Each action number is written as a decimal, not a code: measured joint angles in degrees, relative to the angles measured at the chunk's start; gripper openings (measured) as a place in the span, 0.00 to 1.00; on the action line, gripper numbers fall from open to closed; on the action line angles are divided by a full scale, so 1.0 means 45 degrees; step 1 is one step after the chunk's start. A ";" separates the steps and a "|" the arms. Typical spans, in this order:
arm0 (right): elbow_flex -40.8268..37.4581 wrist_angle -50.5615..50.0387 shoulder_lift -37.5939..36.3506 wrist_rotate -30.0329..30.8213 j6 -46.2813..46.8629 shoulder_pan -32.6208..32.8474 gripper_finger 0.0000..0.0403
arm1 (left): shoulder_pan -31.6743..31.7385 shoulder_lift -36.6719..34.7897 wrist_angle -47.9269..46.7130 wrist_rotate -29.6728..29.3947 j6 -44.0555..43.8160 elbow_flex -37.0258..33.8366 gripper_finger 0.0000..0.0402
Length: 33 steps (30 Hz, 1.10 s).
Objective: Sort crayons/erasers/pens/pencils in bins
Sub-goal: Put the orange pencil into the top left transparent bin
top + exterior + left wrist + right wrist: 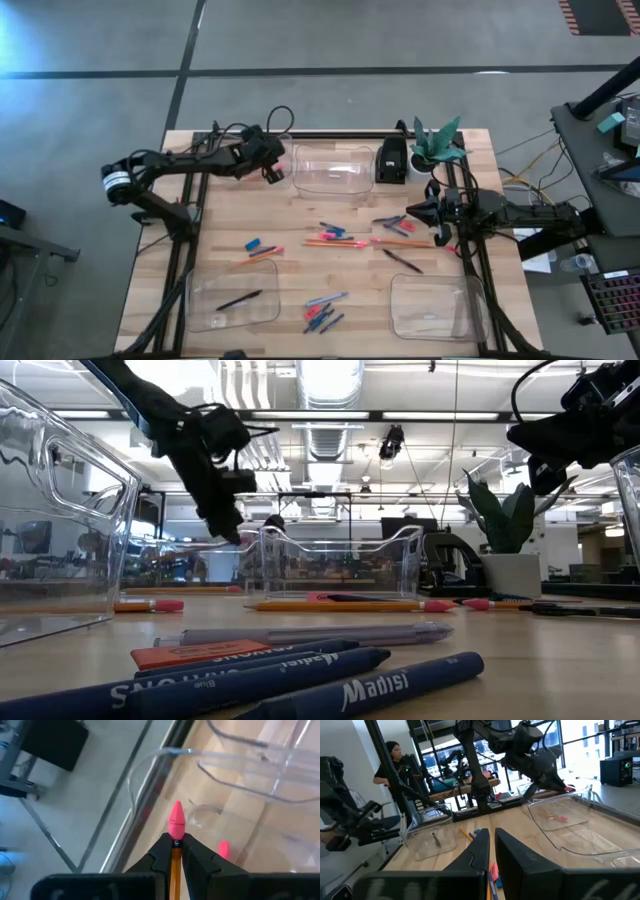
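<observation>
I'm looking into a robotics lab, exposed ceiling ducts (330, 400), concrete floor (90, 60), more arm rigs (445, 762), standing person (390, 767), wooden desk (300, 215)

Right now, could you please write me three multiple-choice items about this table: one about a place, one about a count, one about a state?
1. Where is the left gripper?
A. over the far left bin
B. over the near right bin
C. above the plant

2. How many clear bins are on the table?
A. two
B. four
C. five

3. What is the left gripper doing?
A. standing open and empty
B. shut on a pencil
C. shut on a blue crayon

Answers:
1 A: the high view shows it over the far left bin.
2 B: that view shows two far bins, a near left bin and a near right bin.
3 B: the left wrist view shows an orange stick with a pink end between its closed fingers.
</observation>
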 joint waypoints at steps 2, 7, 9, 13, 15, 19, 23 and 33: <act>-0.0001 0.0000 0.0000 -0.0001 0.0002 0.0000 0.06 | 0.0068 0.0196 -0.0027 0.0287 -0.0004 -0.0011 0.04; -0.0001 0.0000 0.0000 0.0000 0.0002 -0.0001 0.06 | 0.0381 0.0718 -0.0348 0.1078 -0.0305 0.0004 0.04; -0.0005 0.0000 0.0000 -0.0002 0.0003 0.0003 0.06 | 0.0590 0.0868 -0.0370 0.1143 -0.1213 0.0008 0.04; 0.0000 0.0000 0.0000 0.0000 0.0003 0.0000 0.06 | 0.1044 0.1044 -0.0390 0.1489 -0.1687 0.0068 0.04; -0.0004 0.0000 0.0000 0.0000 -0.0001 -0.0001 0.06 | 0.1200 0.1036 -0.0364 0.1630 -0.1689 0.0123 0.04; -0.0002 0.0002 0.0000 0.0000 0.0001 0.0003 0.06 | 0.1571 0.0971 -0.0365 0.2634 -0.1689 0.0125 0.04; -0.0005 0.0000 0.0000 0.0000 -0.0002 -0.0002 0.06 | 0.1808 0.0973 -0.0371 0.3613 -0.2314 0.0116 0.04; -0.0005 0.0000 0.0000 0.0000 0.0001 0.0001 0.06 | 0.2453 0.0937 -0.0353 0.3856 -0.4654 0.0106 0.04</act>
